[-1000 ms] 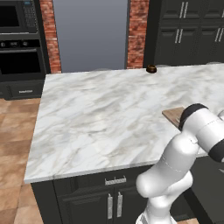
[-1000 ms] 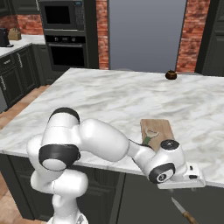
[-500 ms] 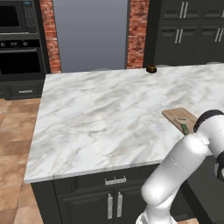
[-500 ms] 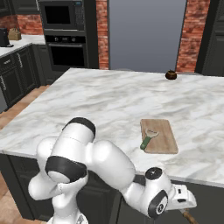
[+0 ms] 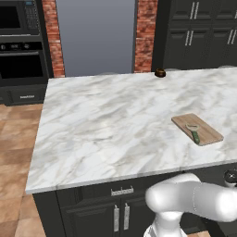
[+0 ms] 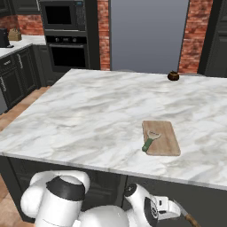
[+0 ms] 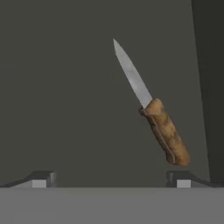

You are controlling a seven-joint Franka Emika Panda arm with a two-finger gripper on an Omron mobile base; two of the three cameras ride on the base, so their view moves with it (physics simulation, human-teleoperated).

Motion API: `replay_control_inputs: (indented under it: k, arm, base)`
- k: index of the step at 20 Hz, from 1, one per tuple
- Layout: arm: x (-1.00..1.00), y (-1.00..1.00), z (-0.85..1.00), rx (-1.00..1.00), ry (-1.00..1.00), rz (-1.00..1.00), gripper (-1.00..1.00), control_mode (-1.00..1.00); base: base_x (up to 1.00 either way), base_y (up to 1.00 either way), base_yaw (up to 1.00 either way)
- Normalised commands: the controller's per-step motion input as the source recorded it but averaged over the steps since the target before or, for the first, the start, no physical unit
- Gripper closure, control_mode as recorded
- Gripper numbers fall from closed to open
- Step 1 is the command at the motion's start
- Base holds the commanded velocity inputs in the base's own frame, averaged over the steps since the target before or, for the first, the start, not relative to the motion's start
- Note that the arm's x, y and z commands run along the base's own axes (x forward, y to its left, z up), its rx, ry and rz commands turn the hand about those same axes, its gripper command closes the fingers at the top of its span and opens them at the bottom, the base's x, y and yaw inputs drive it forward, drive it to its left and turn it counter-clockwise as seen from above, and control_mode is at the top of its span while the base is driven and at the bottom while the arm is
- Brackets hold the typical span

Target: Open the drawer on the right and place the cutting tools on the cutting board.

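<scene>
A thin light-brown cutting board (image 5: 203, 129) (image 6: 165, 138) lies on the marble island near its right front edge. The green-handled peeler (image 5: 194, 133) (image 6: 150, 141) rests on it, its handle end at the board's near edge. Below the counter, my gripper (image 7: 111, 179) (image 6: 170, 209) hangs open over the dark floor of the drawer (image 7: 65, 109). A knife (image 7: 151, 109) (image 6: 186, 213) with a mottled brown handle and a silver blade lies flat there. It sits ahead of my right fingertip (image 7: 179, 178), apart from both fingertips.
A small dark brown round object (image 5: 160, 72) (image 6: 173, 76) stands at the island's far edge. Dark cabinet doors with metal handles (image 5: 119, 217) run under the counter. Wall ovens (image 6: 66, 44) and a brick wall stand behind the island.
The arm has dropped from counter-edge height to well under the countertop, toward the knife. The peeler and the board have stayed where they were.
</scene>
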Motion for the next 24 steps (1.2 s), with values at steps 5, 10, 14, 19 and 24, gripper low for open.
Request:
replay_control_inputs:
  k: [5,10,14,19,24]
  arm:
    - [0.29,-0.48,0.64,0.20,0.16,0.00,-1.00,-1.00]
    - [0.51,-0.27,1.00,0.19,0.32,-0.02,-1.00,-1.00]
    - [0.16,-0.34,1.00,0.19,0.34,-0.05,-1.00,-1.00]
    - [0.00,-0.06,0.04,0.00,0.06,-0.01,-1.00,-1.00]
    - [0.00,-0.53,-0.29,0.08,0.00,0.00,-1.00,-1.00]
  base:
    - [0.00,0.00,0.00]
    - [0.00,0.00,0.00]
    - [0.00,0.00,0.00]
    - [0.00,0.00,0.00]
    - [0.00,0.00,0.00]
